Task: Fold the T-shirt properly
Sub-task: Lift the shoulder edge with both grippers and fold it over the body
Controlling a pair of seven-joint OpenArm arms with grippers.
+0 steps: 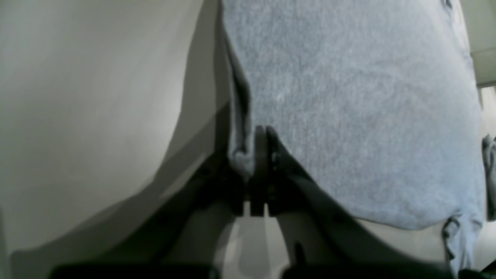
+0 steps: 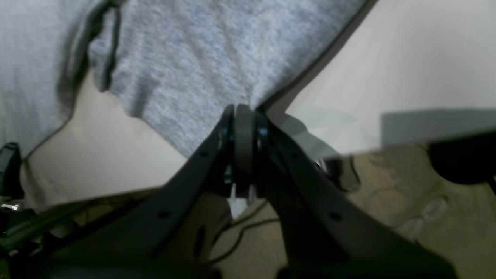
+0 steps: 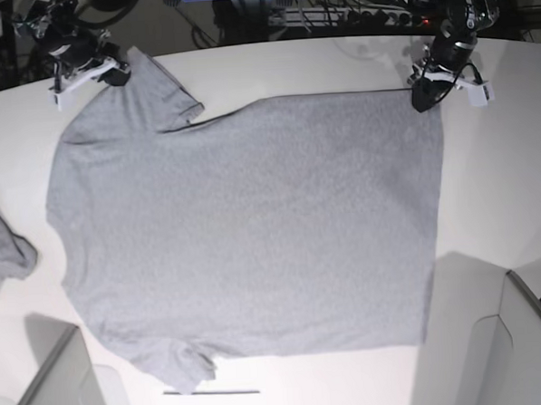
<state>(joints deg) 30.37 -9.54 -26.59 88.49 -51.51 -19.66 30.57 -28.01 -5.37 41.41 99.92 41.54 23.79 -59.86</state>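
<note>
Left gripper [image 1: 248, 170] pinched on hem corner of grey T-shirt [image 3: 253, 221]; right gripper [image 2: 246, 112] clamped near its sleeve. Shirt spread on table [image 3: 510, 190], body stretching away from both hands toward the far side, likely needing a lift over. No containers seen.

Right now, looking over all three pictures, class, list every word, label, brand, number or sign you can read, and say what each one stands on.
There are none to read.
T-shirt: no lettering shows on the grey cloth in view.
Table: no writing on the parts that show.
Grippers: no legible marking; their dark parts are blurred or small.
</note>
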